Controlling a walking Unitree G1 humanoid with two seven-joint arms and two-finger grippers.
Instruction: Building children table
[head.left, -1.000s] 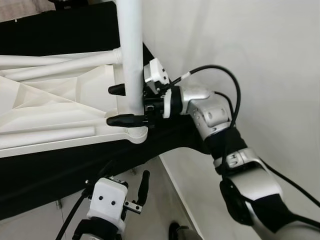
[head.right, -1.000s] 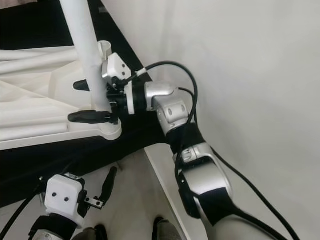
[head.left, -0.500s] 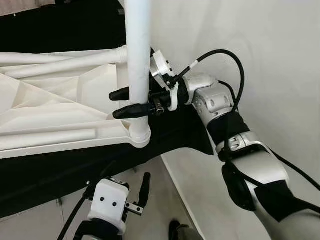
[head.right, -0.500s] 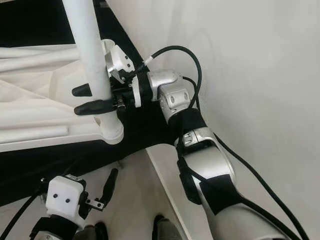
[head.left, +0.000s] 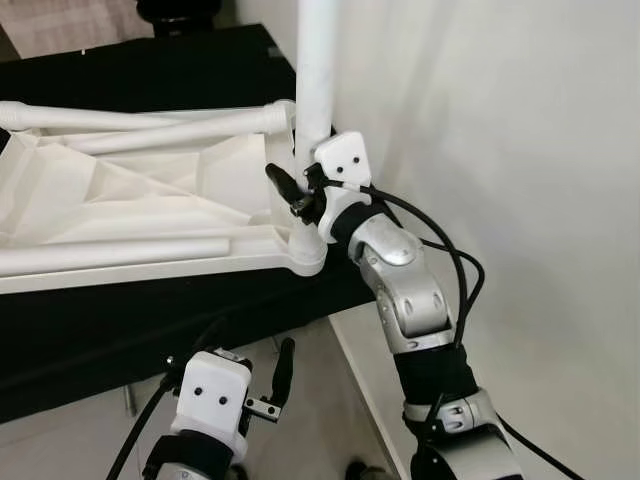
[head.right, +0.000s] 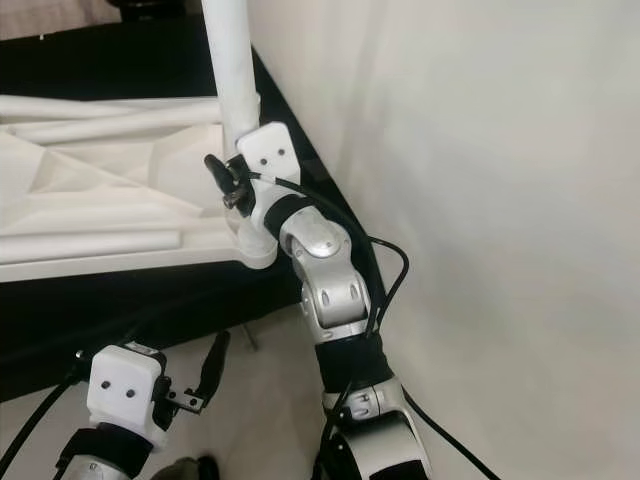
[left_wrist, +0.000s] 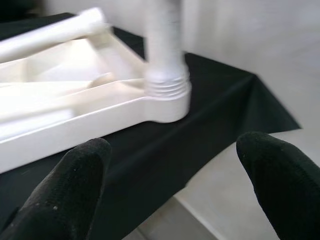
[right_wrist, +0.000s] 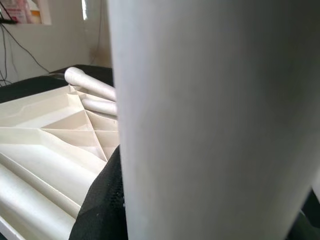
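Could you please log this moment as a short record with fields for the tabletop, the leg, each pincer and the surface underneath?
tabletop: white plastic tabletop lying upside down, ribbed underside up
standing leg: white table leg upright in the corner socket nearest the wall
loose legs: further white legs lying across the tabletop
right pincer: right pincer shut around the standing leg just above the socket
left pincer: left pincer open, low, below the table edge, holding nothing
surface: black cloth beneath the tabletop

The upright leg stands close to the wall.
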